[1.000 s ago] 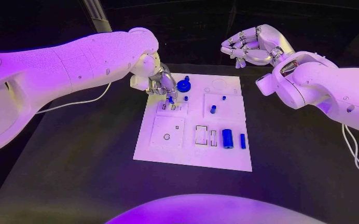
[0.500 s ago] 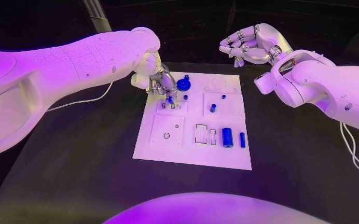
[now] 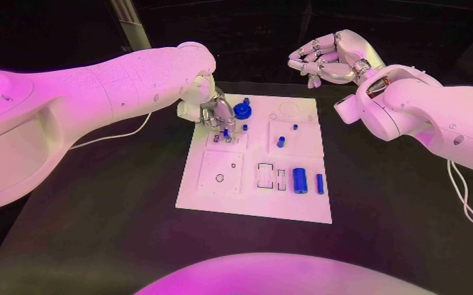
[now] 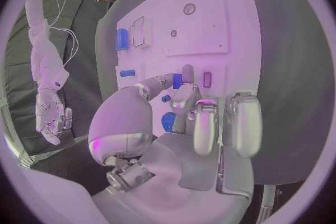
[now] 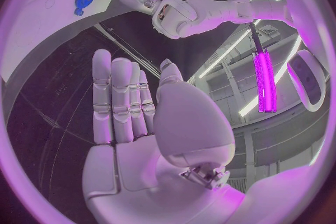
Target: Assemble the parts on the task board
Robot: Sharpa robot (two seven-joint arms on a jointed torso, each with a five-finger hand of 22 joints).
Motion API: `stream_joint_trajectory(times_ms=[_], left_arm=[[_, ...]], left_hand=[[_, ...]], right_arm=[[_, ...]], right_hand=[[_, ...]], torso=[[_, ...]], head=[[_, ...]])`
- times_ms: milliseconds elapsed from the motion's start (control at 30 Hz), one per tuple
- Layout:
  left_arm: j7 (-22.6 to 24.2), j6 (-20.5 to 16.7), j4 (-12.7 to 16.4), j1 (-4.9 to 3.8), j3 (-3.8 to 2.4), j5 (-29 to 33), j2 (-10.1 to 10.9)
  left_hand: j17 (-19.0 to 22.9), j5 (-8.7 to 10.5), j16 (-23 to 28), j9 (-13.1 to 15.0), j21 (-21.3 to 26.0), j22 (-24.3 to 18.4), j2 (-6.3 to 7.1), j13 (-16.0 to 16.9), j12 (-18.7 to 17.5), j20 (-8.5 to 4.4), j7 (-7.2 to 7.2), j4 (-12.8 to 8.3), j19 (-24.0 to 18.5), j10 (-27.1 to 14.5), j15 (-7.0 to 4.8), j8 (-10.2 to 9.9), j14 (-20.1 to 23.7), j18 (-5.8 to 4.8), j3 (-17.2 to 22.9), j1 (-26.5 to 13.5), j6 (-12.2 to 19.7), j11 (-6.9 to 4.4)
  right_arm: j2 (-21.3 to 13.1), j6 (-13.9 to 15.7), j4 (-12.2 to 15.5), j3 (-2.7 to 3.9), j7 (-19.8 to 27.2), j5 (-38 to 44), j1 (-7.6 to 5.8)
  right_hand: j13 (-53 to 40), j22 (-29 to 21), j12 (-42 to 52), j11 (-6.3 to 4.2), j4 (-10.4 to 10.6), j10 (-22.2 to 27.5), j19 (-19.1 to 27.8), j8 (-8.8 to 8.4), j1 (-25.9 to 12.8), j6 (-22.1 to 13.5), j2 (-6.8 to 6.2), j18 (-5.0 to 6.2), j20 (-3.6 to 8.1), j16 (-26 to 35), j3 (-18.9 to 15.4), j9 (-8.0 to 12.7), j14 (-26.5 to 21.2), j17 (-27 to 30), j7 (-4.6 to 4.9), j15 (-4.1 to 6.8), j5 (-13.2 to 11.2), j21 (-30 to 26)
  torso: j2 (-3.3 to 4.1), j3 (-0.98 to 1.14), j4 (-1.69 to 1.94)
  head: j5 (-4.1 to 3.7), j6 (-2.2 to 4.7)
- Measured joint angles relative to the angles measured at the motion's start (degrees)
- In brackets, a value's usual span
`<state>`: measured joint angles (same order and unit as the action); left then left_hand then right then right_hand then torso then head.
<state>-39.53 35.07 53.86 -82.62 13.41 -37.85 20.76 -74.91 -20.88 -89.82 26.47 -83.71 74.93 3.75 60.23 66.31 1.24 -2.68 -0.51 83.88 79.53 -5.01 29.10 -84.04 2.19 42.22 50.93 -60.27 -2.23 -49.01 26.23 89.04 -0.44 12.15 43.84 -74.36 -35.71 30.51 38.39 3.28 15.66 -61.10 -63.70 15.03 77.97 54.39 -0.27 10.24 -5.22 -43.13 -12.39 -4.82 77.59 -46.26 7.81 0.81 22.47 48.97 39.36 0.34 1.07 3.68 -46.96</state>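
On the black table (image 3: 109,206) in front of me lies the white board (image 3: 258,199). My left hand (image 3: 215,112) is down over the far left corner of the board. In the left wrist view my thumb and one finger (image 4: 183,98) pinch a small blue peg (image 4: 177,81), and the other fingers are curled in next to them. The peg is just above a little slot (image 4: 207,79) in the board. A round blue wheel (image 3: 242,110) sits on the board right beside that hand. Two small blue pegs (image 3: 281,143) stand near the middle of the board, and a fat blue tube (image 3: 299,181) with a thin blue bar (image 3: 319,184) beside it lies near the right edge, closer to me. My right hand (image 3: 328,61) is up in the air past the far right corner of the board, well away from it. Its fingers are bent and side by side, and it holds nothing.
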Motion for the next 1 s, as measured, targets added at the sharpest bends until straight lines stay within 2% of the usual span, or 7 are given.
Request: stream_joint_trajectory(times_ms=[467, 1000], left_arm=[[0.0, -2.1, -0.1, 1.03, 0.01, -2.9, -0.7], [0.0, -2.4, -0.2, 1.33, -0.02, -3.7, -1.0]], left_hand=[[0.0, 0.07, 0.0, 0.0, 0.0, 0.0, -0.01, 0.0, 0.0, 0.00, 0.00, -0.1, 0.0, 0.0, 0.00, 0.1, 0.0, 0.00, -0.1, 0.0, 0.0, 0.03], [0.0, 0.00, 0.0, 0.0, 0.0, 0.0, 0.01, 0.0, 0.0, 0.00, 0.01, -0.1, 0.0, -0.2, 0.00, 0.1, 0.0, 0.00, -0.1, 0.0, 0.0, 0.02]], right_arm=[[0.1, -0.2, 0.0, 0.00, -0.1, 0.1, 0.00], [0.3, -0.3, -0.1, 0.00, -0.1, 0.2, 0.00]], right_hand=[[0.0, 0.0, 0.0, 0.00, 0.0, 0.0, 0.0, 0.00, 0.0, 0.0, 0.00, 0.00, 0.00, 0.0, 0.0, 0.0, 0.0, 0.0, 0.00, 0.00, 0.0, 0.0], [0.1, -0.1, 0.0, 0.00, 0.1, 0.0, 0.0, 0.00, 0.0, 0.0, 0.00, 0.00, 0.00, 0.4, -0.1, 0.0, 0.0, 0.1, 0.00, 0.00, -0.3, 0.0]], torso=[[0.02, 0.02, -0.04], [0.03, 0.02, -0.04]], head=[[-0.16, -0.14], [-0.21, -0.34]])
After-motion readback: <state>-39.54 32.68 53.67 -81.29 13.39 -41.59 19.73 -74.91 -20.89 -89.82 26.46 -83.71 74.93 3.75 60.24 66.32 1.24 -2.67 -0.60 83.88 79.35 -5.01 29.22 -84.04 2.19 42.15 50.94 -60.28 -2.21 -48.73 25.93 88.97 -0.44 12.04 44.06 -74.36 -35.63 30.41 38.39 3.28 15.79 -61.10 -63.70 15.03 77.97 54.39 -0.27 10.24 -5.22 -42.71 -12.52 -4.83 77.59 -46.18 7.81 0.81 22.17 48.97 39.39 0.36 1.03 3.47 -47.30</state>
